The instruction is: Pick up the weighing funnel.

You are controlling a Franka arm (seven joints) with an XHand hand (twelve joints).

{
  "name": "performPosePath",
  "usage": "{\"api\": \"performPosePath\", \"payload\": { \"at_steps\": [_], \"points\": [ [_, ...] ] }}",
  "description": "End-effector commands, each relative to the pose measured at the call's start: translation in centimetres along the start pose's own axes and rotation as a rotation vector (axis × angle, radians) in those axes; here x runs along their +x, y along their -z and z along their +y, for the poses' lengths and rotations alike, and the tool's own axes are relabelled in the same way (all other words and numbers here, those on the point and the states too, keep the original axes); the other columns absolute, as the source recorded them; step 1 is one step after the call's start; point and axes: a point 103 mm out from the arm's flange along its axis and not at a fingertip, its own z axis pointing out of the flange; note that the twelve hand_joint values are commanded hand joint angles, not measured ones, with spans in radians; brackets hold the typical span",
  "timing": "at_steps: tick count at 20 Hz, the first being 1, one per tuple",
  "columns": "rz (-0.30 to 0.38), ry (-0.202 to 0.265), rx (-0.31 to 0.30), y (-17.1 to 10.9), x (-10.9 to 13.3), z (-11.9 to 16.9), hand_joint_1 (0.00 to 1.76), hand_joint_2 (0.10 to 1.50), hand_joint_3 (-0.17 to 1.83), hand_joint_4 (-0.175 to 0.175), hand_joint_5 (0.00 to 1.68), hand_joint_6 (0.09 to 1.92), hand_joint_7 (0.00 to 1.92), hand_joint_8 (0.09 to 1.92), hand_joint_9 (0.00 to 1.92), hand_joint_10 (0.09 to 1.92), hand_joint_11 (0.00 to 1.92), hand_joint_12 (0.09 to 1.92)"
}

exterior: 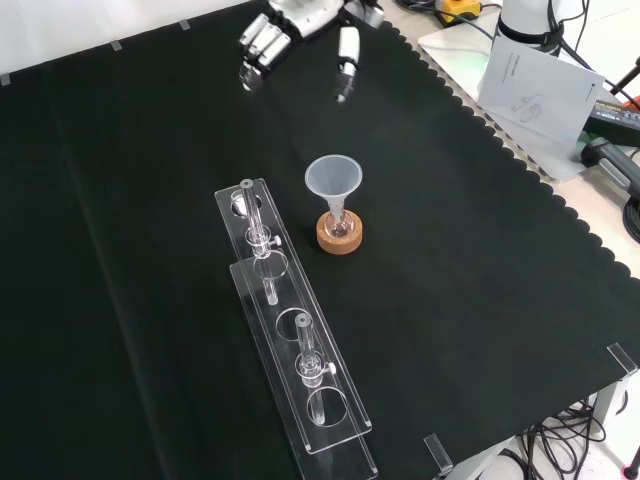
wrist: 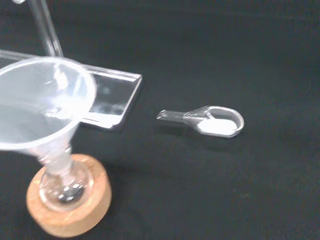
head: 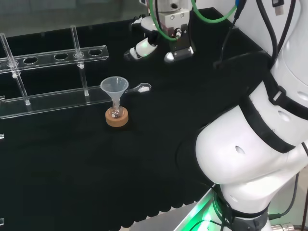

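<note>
Funnel (wrist: 42, 107) is standing nearest; weighing funnel (wrist: 215, 121) is lying just beside it, robot hand (head: 146, 45) hovering beyond both, fingers spread apart.

Front view: hand (exterior: 300, 18) cut off by the top edge, wrist unseen. Head view: weighing funnel (head: 142, 88) small, stem end visible just right of the funnel's cone; rack (head: 45, 57) cut off at left. Wrist view: white patch in the weighing funnel (wrist: 216, 121), powder or glare, cannot tell.
</note>
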Motion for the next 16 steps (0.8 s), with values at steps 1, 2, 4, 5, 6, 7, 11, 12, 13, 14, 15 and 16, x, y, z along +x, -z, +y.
{"api": "performPosePath", "payload": {
  "at_steps": [1,2,4,5,6,7,11,12,13,14,15,16],
  "points": [
    [0.085,-0.073,0.016,0.3,-5.1,2.0,0.68,0.78,0.23,-0.070,0.46,0.09,0.25,0.73,0.54,0.66,0.32,1.36],
    [0.072,-0.079,0.031,-0.1,-5.6,2.4,0.72,0.78,0.25,-0.068,0.50,0.09,0.29,0.73,0.57,0.64,0.34,1.35],
    [0.063,-0.087,0.052,-1.0,-6.5,3.3,0.77,0.77,0.28,-0.065,0.54,0.09,0.34,0.72,0.61,0.62,0.36,1.34],
    [0.054,-0.089,0.064,-1.6,-6.8,3.8,0.78,0.76,0.29,-0.065,0.55,0.09,0.36,0.72,0.61,0.62,0.37,1.34],
    [0.038,-0.089,0.079,-2.2,-7.1,4.3,0.79,0.76,0.30,-0.064,0.56,0.09,0.36,0.72,0.62,0.62,0.37,1.34],
    [0.022,-0.087,0.096,-2.8,-7.2,4.8,0.80,0.75,0.31,-0.064,0.56,0.09,0.37,0.72,0.62,0.61,0.38,1.33],
    [-0.014,-0.066,0.133,-5.6,-7.4,6.5,0.80,0.73,0.34,-0.060,0.57,0.09,0.38,0.72,0.63,0.60,0.38,1.33],
    [-0.028,-0.059,0.142,-6.4,-7.2,6.8,0.81,0.73,0.34,-0.059,0.57,0.09,0.38,0.72,0.63,0.60,0.38,1.33],
    [-0.041,-0.052,0.150,-7.1,-7.1,7.1,0.81,0.73,0.35,-0.058,0.57,0.09,0.38,0.72,0.63,0.60,0.38,1.33],
    [-0.048,-0.046,0.159,-7.7,-7.0,7.4,0.81,0.73,0.35,-0.057,0.57,0.09,0.38,0.72,0.63,0.60,0.39,1.33],
    [-0.054,-0.041,0.163,-8.2,-6.9,7.7,0.81,0.73,0.35,-0.057,0.57,0.09,0.38,0.72,0.63,0.60,0.39,1.33],
    [-0.060,-0.035,0.165,-8.8,-6.7,7.9,0.81,0.72,0.36,-0.056,0.58,0.09,0.38,0.72,0.63,0.60,0.39,1.32]
  ]
}}
